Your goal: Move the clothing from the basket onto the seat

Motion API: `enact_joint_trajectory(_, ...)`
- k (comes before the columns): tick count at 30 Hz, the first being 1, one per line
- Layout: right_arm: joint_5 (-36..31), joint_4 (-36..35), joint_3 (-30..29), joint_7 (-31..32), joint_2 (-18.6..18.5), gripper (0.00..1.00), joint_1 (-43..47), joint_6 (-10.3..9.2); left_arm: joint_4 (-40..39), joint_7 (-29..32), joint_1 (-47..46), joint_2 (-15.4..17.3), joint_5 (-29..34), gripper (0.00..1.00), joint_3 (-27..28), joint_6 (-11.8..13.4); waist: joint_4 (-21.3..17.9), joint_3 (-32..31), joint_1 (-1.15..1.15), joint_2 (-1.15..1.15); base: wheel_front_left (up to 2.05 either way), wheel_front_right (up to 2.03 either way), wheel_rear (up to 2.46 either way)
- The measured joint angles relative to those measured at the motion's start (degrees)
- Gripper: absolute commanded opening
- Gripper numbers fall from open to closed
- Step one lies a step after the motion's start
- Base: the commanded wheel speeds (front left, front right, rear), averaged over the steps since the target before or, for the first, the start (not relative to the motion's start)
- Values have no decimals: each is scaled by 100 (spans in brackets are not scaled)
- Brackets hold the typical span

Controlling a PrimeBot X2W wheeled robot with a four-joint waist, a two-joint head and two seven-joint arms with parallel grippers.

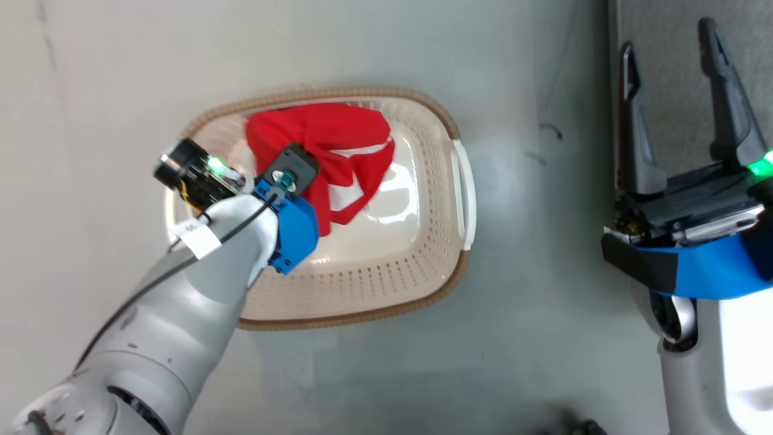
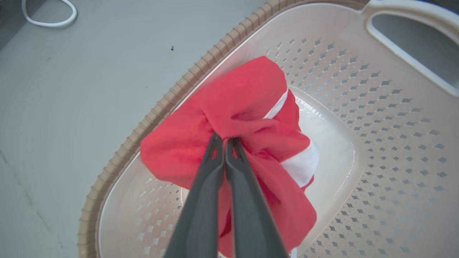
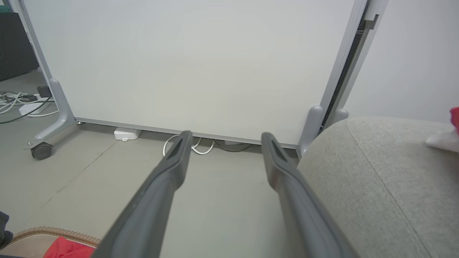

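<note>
At the left, the left gripper point(image 2: 225, 140) reached down into the basket point(image 1: 386, 284), its two dark fingers pinched tight together on a bunched fold of the clothing point(image 2: 247, 96). The red garment with white trim lay crumpled inside the basket, heaped toward the rim farthest from the robot, one red loop trailing across the pale bottom. The basket stood on the grey floor point(image 1: 531, 338), its white handle point(image 1: 466, 193) on the robot's right side. Farther right, well apart from the basket, the right gripper point(image 1: 669, 42) hung with its fingers spread wide, gripping nothing. In its wrist view the fingers pointed at a white wheeled panel point(image 3: 193, 64). Beside it on the right rose the grey seat point(image 3: 376, 179), where a bit of red and white cloth point(image 3: 444, 138) lay at the far edge.
</note>
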Motion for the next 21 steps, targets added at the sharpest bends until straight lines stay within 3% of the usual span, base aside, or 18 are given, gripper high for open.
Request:
enact_joint_trajectory(5, 45, 149, 2, 0, -25, 100, 141, 0, -352, -38, 252, -29, -127, 0, 170, 27, 119, -479, 0, 0, 0, 0, 0)
enact_joint_trajectory(21, 148, 573, -156, -1, -42, 100, 857, 0, -2262, -46, 1367, 352, -14, 0, 1298, 292, 404, -2200, -1, 0, 0, 0, 0)
